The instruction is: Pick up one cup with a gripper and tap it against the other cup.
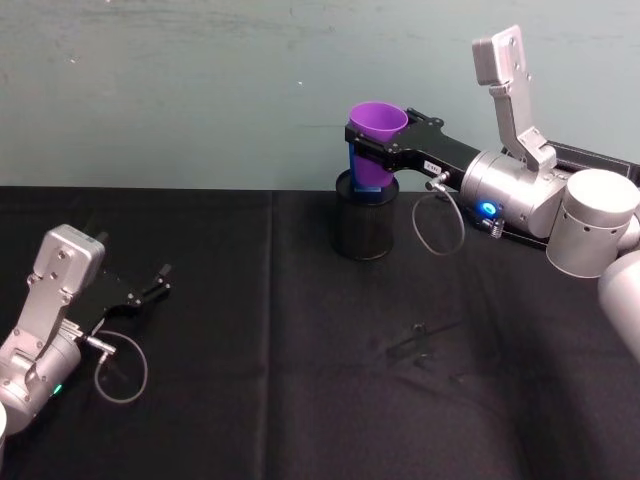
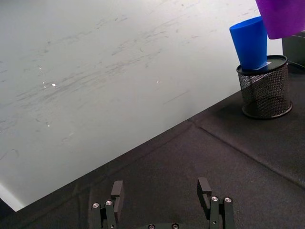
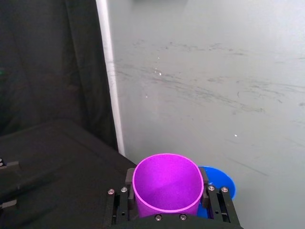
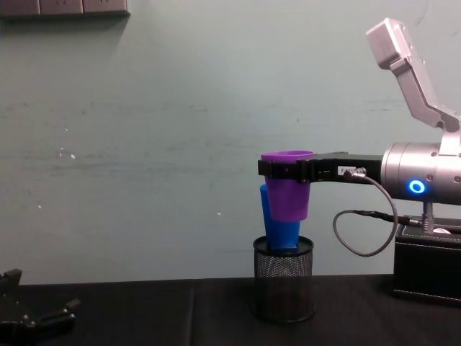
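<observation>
Fingers of the right gripper (image 1: 372, 152) clamp the purple cup (image 1: 377, 122) just beside the blue cup (image 4: 279, 232) at the desk's (image 1: 250, 400) far edge. A slight nudge should tap them. At the left edge the left gripper (image 2: 161, 190) lies parked, spread.

Black mesh pen holder (image 1: 362, 230) far centre, bright blue plastic tumbler (image 2: 250, 44) on top, purple plastic tumbler (image 1: 377, 128) close alongside, black cloth tabletop (image 1: 250, 320) open in front

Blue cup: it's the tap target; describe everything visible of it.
The blue cup is a plain, smooth plastic tumbler, tapering downward, mouth up. Its base sits on top of the black mesh pen holder at the table's back. The purple cup, clamped in the right gripper, hangs close beside its upper part; contact cannot be told. The left gripper rests far off.
</observation>
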### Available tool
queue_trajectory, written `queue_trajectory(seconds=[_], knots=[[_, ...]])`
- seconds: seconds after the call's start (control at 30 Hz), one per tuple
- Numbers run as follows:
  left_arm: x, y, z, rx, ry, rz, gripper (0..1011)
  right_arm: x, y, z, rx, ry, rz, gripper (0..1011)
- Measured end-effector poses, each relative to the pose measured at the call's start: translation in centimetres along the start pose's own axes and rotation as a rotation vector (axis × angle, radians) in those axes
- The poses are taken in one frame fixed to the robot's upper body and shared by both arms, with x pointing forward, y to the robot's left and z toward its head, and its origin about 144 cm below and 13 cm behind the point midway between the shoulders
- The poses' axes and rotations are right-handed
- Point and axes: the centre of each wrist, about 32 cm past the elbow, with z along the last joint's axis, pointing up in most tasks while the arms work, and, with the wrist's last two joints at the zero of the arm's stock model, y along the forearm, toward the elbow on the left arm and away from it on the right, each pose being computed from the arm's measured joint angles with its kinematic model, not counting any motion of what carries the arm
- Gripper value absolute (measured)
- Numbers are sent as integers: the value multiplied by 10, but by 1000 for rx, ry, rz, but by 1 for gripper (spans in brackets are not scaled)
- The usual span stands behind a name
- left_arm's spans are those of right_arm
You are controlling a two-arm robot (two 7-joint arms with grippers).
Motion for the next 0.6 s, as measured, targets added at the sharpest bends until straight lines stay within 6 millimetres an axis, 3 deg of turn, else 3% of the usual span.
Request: queue_trajectory(seconds=[0.6], knots=[[0,0,0,0,0,0,1011,-2,1,0,10,0,-22,748]])
